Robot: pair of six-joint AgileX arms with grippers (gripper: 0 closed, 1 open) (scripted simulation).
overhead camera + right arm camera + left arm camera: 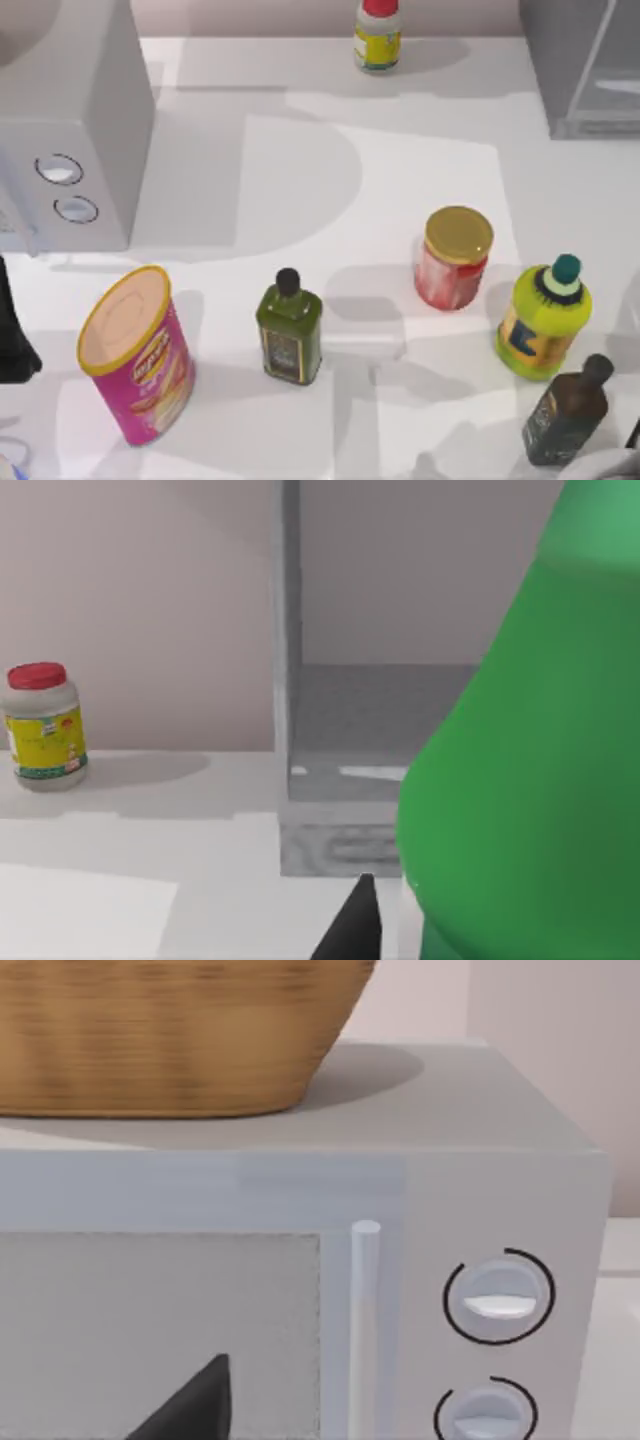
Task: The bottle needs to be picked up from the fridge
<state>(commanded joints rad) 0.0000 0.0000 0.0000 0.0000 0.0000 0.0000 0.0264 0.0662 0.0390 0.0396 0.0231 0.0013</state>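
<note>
Bottle (520,780) sits close against the right wrist camera, green body beside one dark fingertip (352,930); can't tell if the right gripper is clamped on it. Fridge (340,730) stands behind it, at the table's back right corner (585,70). Left arm faces the microwave (400,1210); finger state unclear.

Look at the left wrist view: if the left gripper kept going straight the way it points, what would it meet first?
Probably the microwave's door: the camera faces it squarely, with a dark fingertip low before the pale panel. How far off it is, I cannot tell.
</note>
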